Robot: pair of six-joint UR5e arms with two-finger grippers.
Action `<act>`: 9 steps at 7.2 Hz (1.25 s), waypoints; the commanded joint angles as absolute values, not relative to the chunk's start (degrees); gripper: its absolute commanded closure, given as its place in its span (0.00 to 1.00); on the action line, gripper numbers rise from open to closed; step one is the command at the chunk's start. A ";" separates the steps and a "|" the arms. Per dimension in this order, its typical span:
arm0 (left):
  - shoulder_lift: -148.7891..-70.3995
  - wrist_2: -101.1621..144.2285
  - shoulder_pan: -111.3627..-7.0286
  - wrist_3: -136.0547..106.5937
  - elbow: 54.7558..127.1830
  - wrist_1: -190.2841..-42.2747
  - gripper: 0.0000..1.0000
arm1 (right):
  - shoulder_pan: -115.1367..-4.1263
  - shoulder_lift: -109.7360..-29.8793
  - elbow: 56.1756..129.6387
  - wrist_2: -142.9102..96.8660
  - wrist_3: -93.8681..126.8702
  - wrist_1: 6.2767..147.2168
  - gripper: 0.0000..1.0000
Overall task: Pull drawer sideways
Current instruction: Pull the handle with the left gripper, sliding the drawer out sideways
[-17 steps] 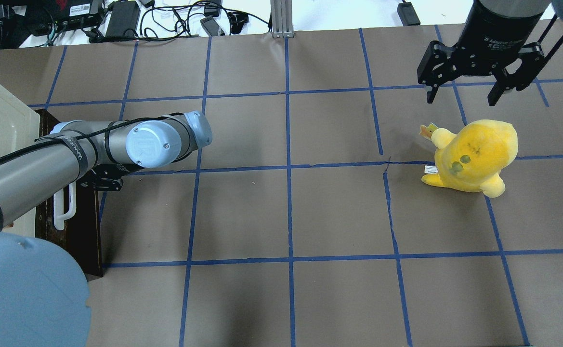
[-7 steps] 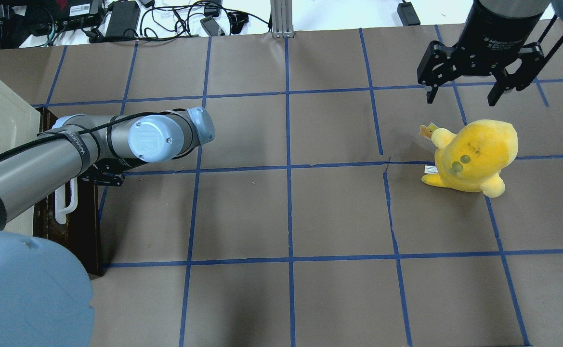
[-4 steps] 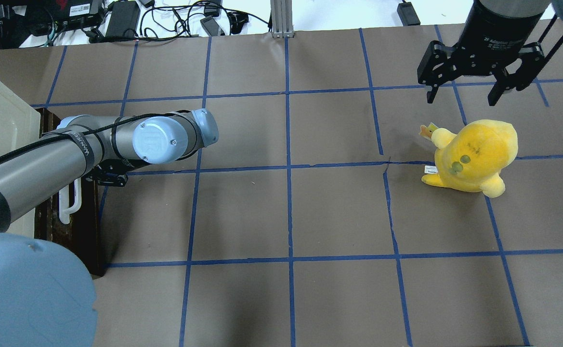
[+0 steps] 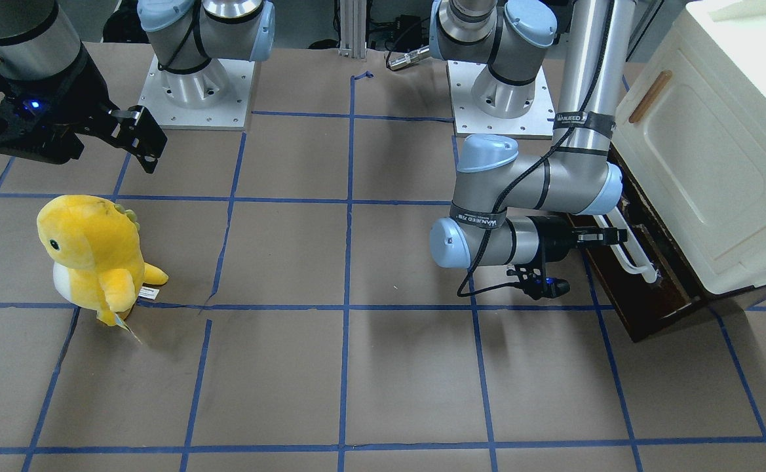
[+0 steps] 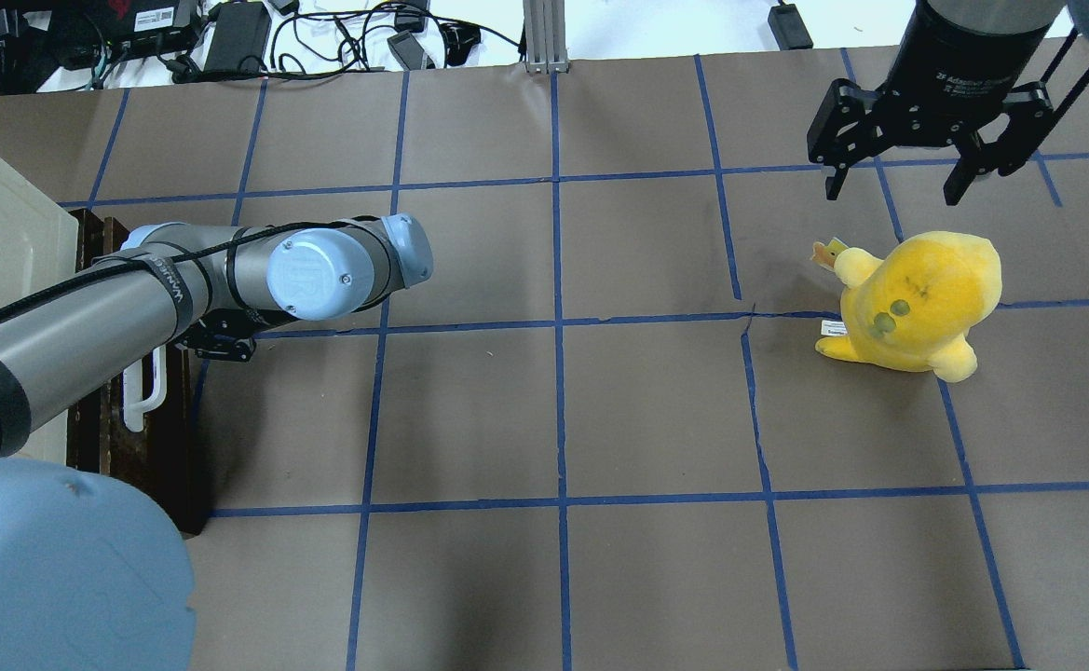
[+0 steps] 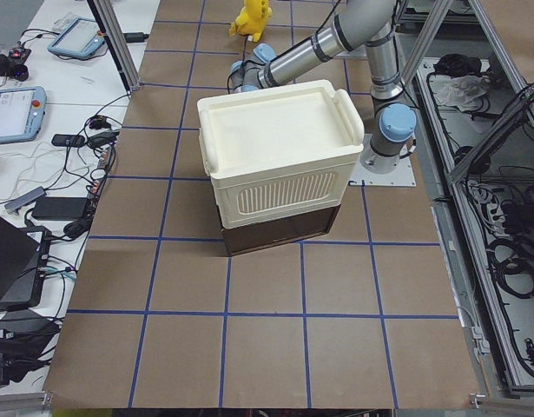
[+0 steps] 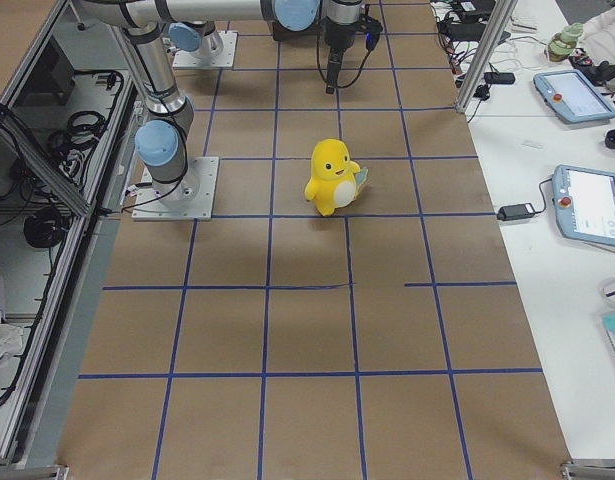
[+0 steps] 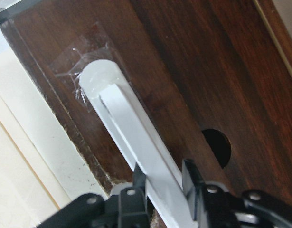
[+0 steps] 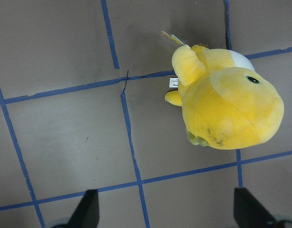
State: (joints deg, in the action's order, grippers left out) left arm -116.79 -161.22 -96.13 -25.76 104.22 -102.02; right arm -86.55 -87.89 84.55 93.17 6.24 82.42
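Note:
The drawer (image 4: 648,298) has a dark brown wooden front and a long white bar handle (image 4: 633,257), and sits at the bottom of a cream cabinet (image 4: 717,151). It stands out a little from the cabinet. In the overhead view the drawer front (image 5: 171,447) and handle (image 5: 142,403) lie at the left edge. My left gripper (image 4: 609,236) is shut on the handle; the left wrist view shows both fingers of the gripper (image 8: 164,185) clamped on the white bar (image 8: 131,128). My right gripper (image 5: 893,182) is open and empty, far off above a yellow plush.
A yellow plush toy (image 5: 917,298) stands on the right of the brown paper table with blue tape lines; it also shows in the right wrist view (image 9: 226,104). The cabinet door has a small tan handle (image 4: 649,96). Cables and power bricks (image 5: 237,37) lie beyond the far edge.
My left arm has moved steadily to the right in the overhead view with the handle in its grip, and the drawer front has slid out a little from the cabinet. The right arm has not moved.

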 commanded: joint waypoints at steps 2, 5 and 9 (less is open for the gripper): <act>-117.16 -161.28 -96.77 -25.66 103.98 -101.60 0.72 | -86.57 -87.89 84.55 93.16 6.24 82.35 0.00; -117.25 -160.93 -98.78 -25.58 103.97 -101.51 0.72 | -86.57 -87.89 84.55 93.16 6.24 82.44 0.00; -117.25 -160.67 -101.86 -25.58 103.36 -101.51 0.72 | -86.57 -87.89 84.55 93.16 6.24 82.44 0.00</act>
